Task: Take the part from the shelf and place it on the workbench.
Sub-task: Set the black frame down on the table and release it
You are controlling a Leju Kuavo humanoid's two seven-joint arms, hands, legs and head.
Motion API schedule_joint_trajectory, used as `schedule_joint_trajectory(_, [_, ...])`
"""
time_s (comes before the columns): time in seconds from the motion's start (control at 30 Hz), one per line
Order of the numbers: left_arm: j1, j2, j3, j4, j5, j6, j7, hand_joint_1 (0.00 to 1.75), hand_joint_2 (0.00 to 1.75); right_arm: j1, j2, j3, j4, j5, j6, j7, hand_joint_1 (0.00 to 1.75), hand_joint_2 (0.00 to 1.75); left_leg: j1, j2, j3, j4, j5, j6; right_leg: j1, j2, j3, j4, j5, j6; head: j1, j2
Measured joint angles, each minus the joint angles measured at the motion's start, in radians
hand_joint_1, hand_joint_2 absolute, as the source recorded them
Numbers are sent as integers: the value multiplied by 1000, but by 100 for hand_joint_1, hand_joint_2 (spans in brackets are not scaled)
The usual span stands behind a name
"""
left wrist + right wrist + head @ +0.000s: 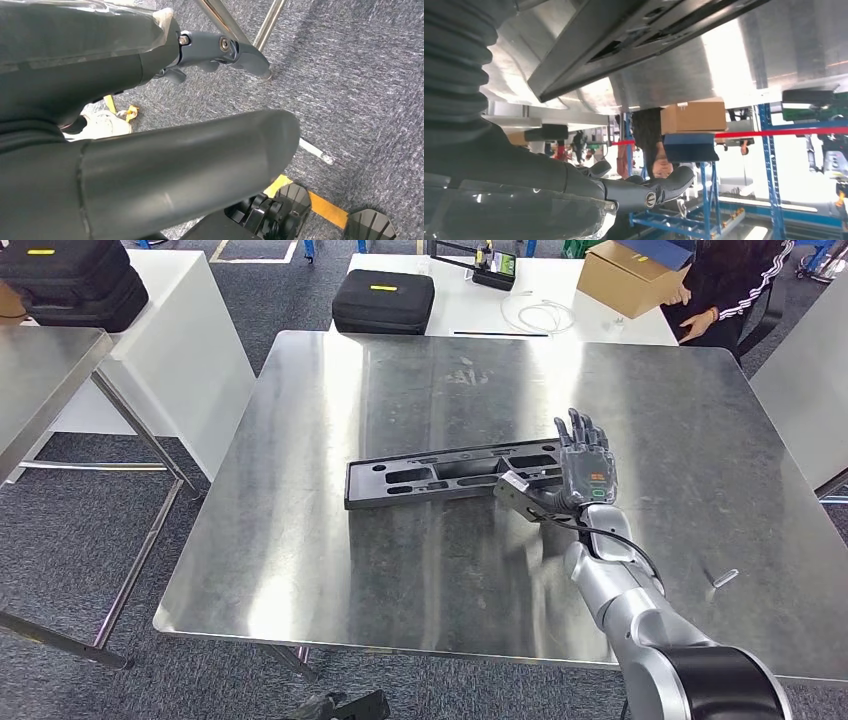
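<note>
One long flat black part (455, 472) w/ cut-out slots lies on the shiny metal table (300, 570), near the middle. One right hand (585, 472) on a silver arm (620, 590) sits at the part's right end, palm down, fingers (578, 430) straight & spread, holding nothing; can't tell if it touches the part. Left hand (220, 50) hangs low over grey carpet (360, 75), fingers a bit bent w/ nothing in them; behind the table are 1 brown cardboard box (630, 275), 1 black case (383, 300) & 1 person (725, 290).
</note>
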Motion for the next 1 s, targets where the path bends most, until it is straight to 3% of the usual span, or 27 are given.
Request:
schedule_joint_trajectory(0.4, [-1, 0, -2, 0, 4, -2, 1, 0, 0, -6, -4, 0, -26, 3, 0, -18, 0, 175, 0, 0, 0, 0, 0, 0, 0, 0, 0, 0, 0, 0, 0, 0])
schedule_joint_trajectory(0.7, [-11, 3, -17, 0, 20, -7, 4, 0, 0, -120, 3, 19, -71, -22, 7, -88, 0, 175, 0, 0, 0, 0, 0, 0, 0, 0, 0, 0, 0, 0, 0, 0])
schedule_joint_trajectory(1.0, [-11, 9, -25, 0, 38, -7, 1, 0, 0, -225, -3, 115, -100, 3, 165, -77, 0, 175, 0, 0, 0, 0, 0, 0, 0, 0, 0, 0, 0, 0, 0, 0])
